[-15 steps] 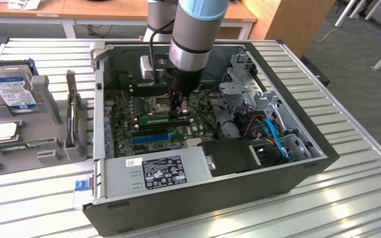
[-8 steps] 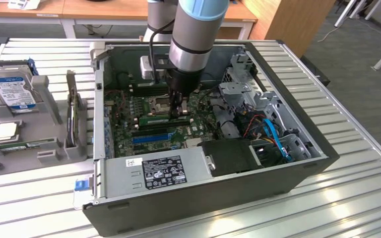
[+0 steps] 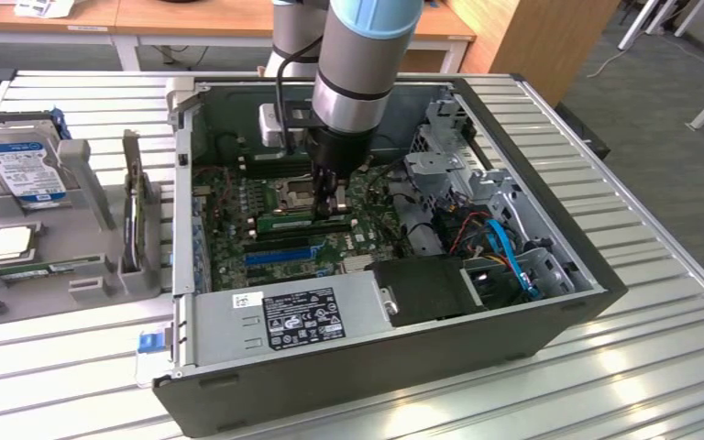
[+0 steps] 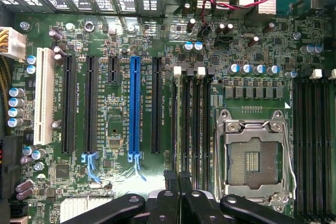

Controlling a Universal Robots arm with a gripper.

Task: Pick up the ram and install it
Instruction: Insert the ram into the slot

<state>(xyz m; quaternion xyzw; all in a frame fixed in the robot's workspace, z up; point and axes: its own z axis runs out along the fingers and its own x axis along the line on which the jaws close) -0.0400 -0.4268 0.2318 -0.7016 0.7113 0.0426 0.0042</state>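
The ram (image 3: 289, 223) is a thin green stick lying level just above the motherboard, beside the empty processor socket (image 3: 293, 191). My gripper (image 3: 334, 209) reaches straight down into the open computer case and is shut on the ram at the end toward the exterior view's right. In the wrist view the ram (image 4: 180, 129) appears edge-on as a thin pale green line running along the black memory slots (image 4: 199, 124), away from my gripper (image 4: 180, 182). I cannot tell whether it is pressed into a slot or only resting on it.
The case walls, grey power supply (image 3: 291, 316), drive cage (image 3: 450, 174) and blue cables (image 3: 505, 247) stand well clear of the gripper. A blue slot (image 4: 135, 108) lies alongside. At the exterior view's left, a grey holder (image 3: 95, 275) carries a hard drive (image 3: 19, 165), a processor (image 3: 7, 243) and another green stick (image 3: 52, 268).
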